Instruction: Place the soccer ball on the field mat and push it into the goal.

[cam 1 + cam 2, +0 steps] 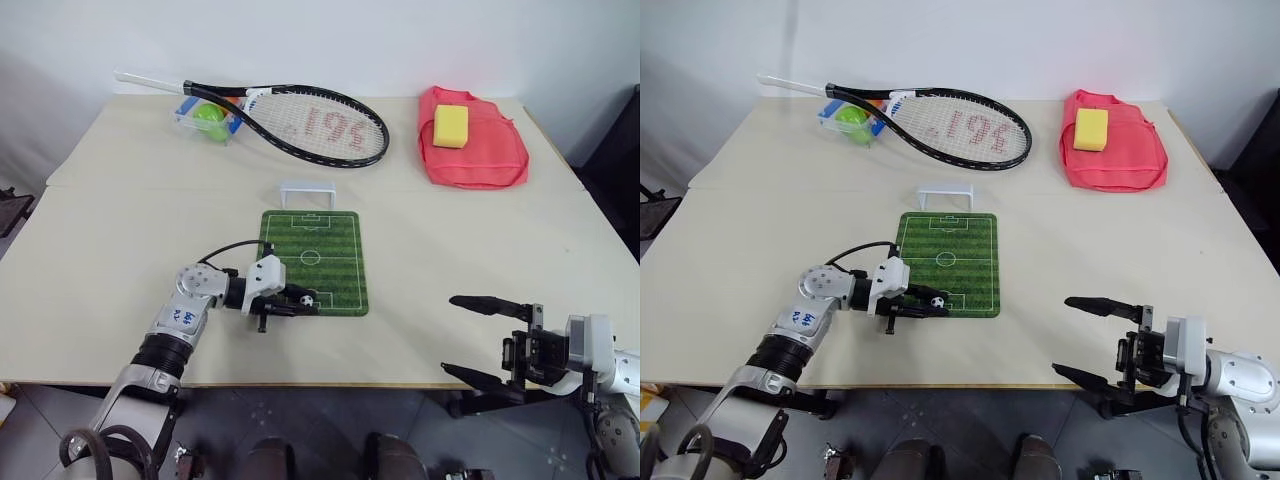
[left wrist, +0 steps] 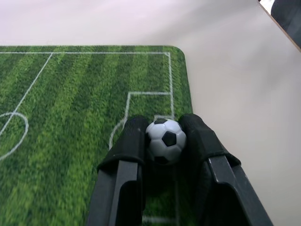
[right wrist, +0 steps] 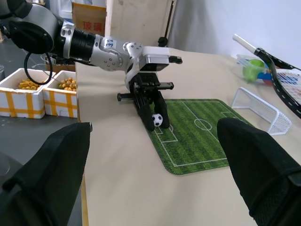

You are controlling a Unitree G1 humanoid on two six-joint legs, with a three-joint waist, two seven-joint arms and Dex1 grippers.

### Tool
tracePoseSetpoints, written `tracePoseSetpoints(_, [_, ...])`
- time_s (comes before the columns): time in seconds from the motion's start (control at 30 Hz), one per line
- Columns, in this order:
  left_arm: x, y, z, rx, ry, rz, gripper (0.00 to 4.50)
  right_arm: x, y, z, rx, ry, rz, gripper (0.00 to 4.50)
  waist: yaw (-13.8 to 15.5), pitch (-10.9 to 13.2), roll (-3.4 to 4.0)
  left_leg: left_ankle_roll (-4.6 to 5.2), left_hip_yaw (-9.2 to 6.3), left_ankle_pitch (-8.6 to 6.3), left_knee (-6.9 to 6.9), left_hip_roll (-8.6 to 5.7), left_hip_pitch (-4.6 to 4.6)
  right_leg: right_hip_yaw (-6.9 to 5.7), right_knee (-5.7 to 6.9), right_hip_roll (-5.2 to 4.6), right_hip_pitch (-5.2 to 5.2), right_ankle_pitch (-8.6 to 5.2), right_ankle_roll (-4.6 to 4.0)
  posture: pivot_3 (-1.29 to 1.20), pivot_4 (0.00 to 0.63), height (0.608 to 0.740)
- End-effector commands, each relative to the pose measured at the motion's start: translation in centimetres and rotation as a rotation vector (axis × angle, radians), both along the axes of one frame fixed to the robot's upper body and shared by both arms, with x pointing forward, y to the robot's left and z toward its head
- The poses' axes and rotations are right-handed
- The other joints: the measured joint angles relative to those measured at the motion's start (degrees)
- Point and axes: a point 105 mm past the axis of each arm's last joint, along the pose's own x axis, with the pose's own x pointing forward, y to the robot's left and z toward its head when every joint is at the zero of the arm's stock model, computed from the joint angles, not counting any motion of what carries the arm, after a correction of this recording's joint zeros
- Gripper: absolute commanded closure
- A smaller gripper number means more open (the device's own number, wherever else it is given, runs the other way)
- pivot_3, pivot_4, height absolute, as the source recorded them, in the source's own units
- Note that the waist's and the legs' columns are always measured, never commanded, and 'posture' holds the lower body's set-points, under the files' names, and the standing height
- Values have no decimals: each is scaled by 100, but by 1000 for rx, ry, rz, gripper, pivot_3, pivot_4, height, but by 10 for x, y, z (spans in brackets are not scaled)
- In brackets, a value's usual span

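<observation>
The soccer ball (image 2: 164, 140), tiny and white with black patches, is between the two black fingers of my left gripper (image 1: 303, 301), which is opening. It is low over the near end of the field mat (image 1: 322, 245), by the near penalty box; whether it touches the mat I cannot tell. The goal (image 1: 307, 194) stands on the table just past the mat's far end. My right gripper (image 1: 478, 338) hovers open at the table's near right edge, empty, far from the mat. The right wrist view also shows the soccer ball (image 3: 157, 120) in the left gripper (image 3: 155, 119).
A tennis racket (image 1: 300, 122) lies across the back of the table over a clear box holding a green tennis ball (image 1: 211, 120). A red mesh bag (image 1: 472, 148) with a yellow sponge (image 1: 451, 126) on it sits at the back right. Foam boxes (image 3: 28, 96) stand on the floor beside the table.
</observation>
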Motion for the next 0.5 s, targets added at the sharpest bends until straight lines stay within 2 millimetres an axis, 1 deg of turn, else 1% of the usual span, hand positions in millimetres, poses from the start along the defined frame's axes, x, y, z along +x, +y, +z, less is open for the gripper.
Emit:
tracePoseSetpoints(0.03, [5,-2,8,-29,-38,17,2666,-3,6,5,13,-17,14,0,-2,0,0,0,0,0,0,0,0,0,0,0,0,0,0,0,150,740])
tracePoseSetpoints(0.2, [3,-3,10,-46,-35,9,1081,-3,9,5,23,-7,23,0,0,0,0,0,0,0,0,0,0,0,0,0,0,0,0,0,150,740])
tracePoseSetpoints(0.23, [3,-3,11,-52,-44,10,876,-3,10,4,24,-4,24,0,1,0,0,0,0,0,0,0,0,0,0,0,0,0,0,0,150,740])
tracePoseSetpoints(0.5, [1,1,26,-101,-90,13,876,-5,15,2,38,21,39,0,1,0,0,0,0,0,0,0,0,0,0,0,0,0,0,0,150,740])
